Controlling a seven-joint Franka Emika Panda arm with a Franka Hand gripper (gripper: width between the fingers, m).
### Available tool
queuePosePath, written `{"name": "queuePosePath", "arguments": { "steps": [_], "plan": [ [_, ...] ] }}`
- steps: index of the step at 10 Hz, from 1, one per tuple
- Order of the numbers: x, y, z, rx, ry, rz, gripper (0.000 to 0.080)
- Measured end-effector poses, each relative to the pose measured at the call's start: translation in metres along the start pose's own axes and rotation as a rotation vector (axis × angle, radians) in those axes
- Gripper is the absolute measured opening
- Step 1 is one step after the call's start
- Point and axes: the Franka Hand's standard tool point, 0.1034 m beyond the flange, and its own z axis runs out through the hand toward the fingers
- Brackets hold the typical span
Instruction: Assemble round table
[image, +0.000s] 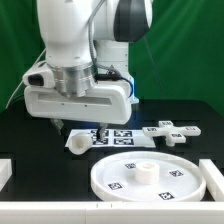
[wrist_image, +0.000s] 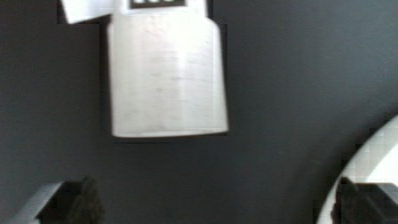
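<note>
The wide white round disc (image: 148, 176) with black-and-white tags and a raised hub lies on the black table at the front. Its rim shows in the wrist view (wrist_image: 381, 160). The short thick white cylindrical leg (image: 77, 145) lies on its side just behind the disc, toward the exterior view's left. It fills the middle of the wrist view (wrist_image: 167, 78). My gripper (image: 78, 128) hovers above the leg, open and empty (wrist_image: 217, 205), with dark fingertips (wrist_image: 71, 203) wide apart and not touching it. The small lobed foot (image: 173, 131) lies at the exterior view's right.
The marker board (image: 112, 134) lies behind the disc, partly under my gripper. A white raised part (image: 213, 175) stands at the exterior view's right edge and another (image: 5, 172) at the left edge. A green curtain backs the scene.
</note>
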Motion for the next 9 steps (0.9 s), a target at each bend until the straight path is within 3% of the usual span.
{"name": "queuePosePath", "arguments": {
  "steps": [1,3,5,6,7,8,9],
  "plan": [
    [-0.002,0.003,0.000,0.003,-0.097,0.002,0.0649],
    [0.006,-0.002,0.001,-0.004,-0.152,0.014,0.0649],
    [-0.001,-0.002,0.003,-0.003,-0.298,0.000,0.0649],
    [0.001,-0.005,0.006,0.003,-0.319,-0.078,0.0649],
    [-0.011,-0.025,0.006,0.001,-0.401,-0.110,0.0649],
    [-0.009,-0.031,0.013,0.016,-0.445,-0.201,0.0649],
    [-0.008,-0.025,0.016,0.016,-0.490,-0.187,0.0649]
  ]
}}
